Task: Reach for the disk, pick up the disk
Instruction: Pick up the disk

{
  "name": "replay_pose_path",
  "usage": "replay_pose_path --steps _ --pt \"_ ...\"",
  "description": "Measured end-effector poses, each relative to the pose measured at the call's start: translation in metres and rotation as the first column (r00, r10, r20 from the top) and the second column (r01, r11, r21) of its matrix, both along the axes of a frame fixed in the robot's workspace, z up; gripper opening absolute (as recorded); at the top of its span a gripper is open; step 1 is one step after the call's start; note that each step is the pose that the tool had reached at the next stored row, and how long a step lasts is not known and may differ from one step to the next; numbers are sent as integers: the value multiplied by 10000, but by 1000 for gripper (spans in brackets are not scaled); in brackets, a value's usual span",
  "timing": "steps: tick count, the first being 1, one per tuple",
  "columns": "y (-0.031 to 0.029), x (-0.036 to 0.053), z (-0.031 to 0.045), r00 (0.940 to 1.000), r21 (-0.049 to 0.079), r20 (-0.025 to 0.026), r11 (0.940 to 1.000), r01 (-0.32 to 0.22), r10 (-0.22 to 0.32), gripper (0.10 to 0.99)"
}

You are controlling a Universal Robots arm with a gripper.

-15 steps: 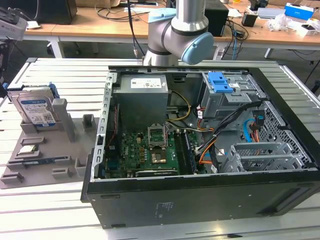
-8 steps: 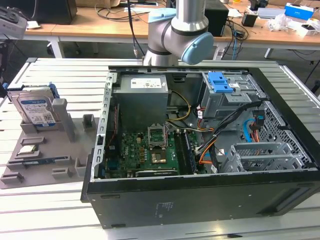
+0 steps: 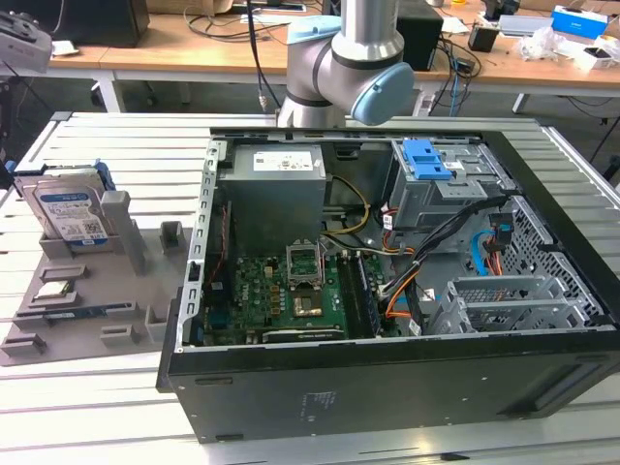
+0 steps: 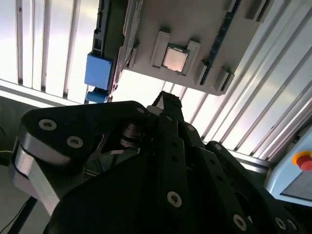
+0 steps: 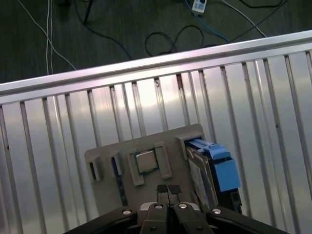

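At the exterior view's left, the disk (image 3: 70,208) stands on edge in a slot at the far end of a grey fixture (image 3: 126,291), which lies on the slatted tabletop (image 3: 116,145). A small processor chip (image 3: 53,289) sits in the fixture just nearer than the disk. To the right is the open computer case (image 3: 387,291), and the arm (image 3: 349,58) rises behind it at the far side.

In the first wrist view the gripper (image 5: 168,189) is clenched on nothing, its two tips pressed together. It points toward the fixture and is well apart from the disk (image 5: 207,170).

The step in hand is the reach. To do it well, I judge that the gripper should be spread open before it nears the slot. It should be lined up over the disk's upper edge so the fingers close across the two broad faces rather than the rails. The approach should be offset toward the disk and away from the chip (image 5: 145,161), which lies close beside it. Coming in straight along the slot should keep the disk from binding against the fixture walls.

The disk is a flat silver rectangle with a blue-and-white label on its near face. A blue rail (image 4: 99,70) runs along each narrow side.
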State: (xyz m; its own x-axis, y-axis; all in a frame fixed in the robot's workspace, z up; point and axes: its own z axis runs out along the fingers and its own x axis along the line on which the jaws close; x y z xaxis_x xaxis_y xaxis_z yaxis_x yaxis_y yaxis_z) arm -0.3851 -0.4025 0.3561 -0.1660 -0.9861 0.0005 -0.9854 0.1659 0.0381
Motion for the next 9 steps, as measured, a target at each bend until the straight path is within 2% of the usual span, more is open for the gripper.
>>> replay_pose_path --steps 9 --pt "0 0 0 9984 0 0 9984 -564 564 106"
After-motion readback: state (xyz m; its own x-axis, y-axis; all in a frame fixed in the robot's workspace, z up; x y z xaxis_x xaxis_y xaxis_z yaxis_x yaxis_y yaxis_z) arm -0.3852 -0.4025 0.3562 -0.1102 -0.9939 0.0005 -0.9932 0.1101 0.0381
